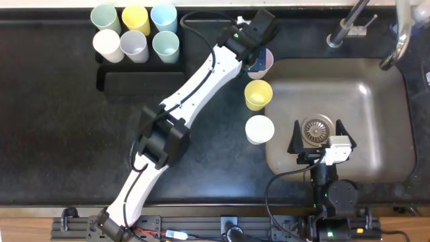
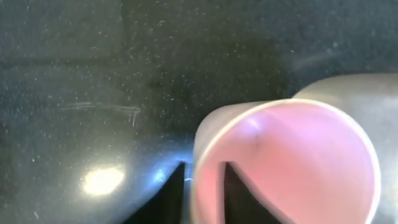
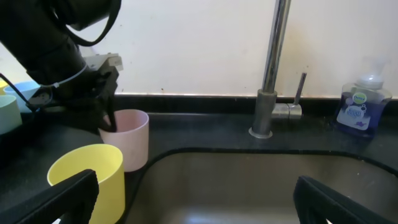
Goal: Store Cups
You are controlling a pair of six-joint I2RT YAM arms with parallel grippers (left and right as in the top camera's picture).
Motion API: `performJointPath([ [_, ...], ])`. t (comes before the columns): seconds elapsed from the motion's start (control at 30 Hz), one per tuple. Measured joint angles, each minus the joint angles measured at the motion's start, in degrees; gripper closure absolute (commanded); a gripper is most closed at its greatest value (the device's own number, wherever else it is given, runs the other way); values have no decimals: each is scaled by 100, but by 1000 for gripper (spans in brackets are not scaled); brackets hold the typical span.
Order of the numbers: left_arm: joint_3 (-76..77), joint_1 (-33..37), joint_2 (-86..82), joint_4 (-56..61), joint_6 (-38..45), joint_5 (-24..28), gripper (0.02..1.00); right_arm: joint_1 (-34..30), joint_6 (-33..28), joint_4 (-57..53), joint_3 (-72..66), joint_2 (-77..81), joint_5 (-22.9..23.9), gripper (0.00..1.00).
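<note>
Pink cup (image 2: 292,162) | left fingers (image 2: 173,200) clamp its rim | yellow cup (image 1: 258,94) beside | right fingers (image 3: 65,198) apart over sink (image 1: 376,94)

Pink cup (image 2: 292,162): upright, mouth up, on the counter at the back left corner of the sink (image 1: 363,101). Its wall sits between the fingers of the left gripper (image 2: 202,180).
Yellow cup (image 1: 258,95): upright, empty, at the sink's left rim, just in front of the pink cup.
White cup (image 1: 259,129): upright, at the sink's left rim, just in front of the yellow cup.
Back row, well left of the sink: pale green cup (image 1: 105,17), stored yellow cup (image 1: 135,18), light blue cup (image 1: 164,16), all upright.
Front row, just before them: stored white cup (image 1: 108,45), pale grey cup (image 1: 134,46), mint cup (image 1: 166,46), all upright.
</note>
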Motion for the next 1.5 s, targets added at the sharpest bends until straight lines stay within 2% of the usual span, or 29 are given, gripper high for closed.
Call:
performJointPath([
  [0.03,2,-2,0,7,4,2,985,0,2,0,0,0,0,3],
  [0.3,2,-9,-26,-48,133,-116,987,0,0,0,0,0,-2,5],
  [0.5,-634,310,-1102,-442,144,-625,985,0,0,0,0,0,-2,3],
  [0.6,-1432,951,-2367,-332,31,-765,985,0,0,0,0,0,2,3],
  [0.8,-3003,3145,-4476,-286,-337,-1110,985,0,2,0,0,0,2,1],
  [0.9,-3486,3716,-4719,-391,-706,-1178,985,0,-2,0,0,0,0,3],
  [1.03,-3884,4063,-4610,-428,-1506,-1134,985,2,2,-2,0,0,0,5],
  [1.3,-4485,4170,-4371,-422,-3523,-1025,982,2,0,-2,0,0,0,3],
  [1.5,-4688,4181,-3956,-306,-4207,-807,985,0,0,-2,0,0,0,3],
])
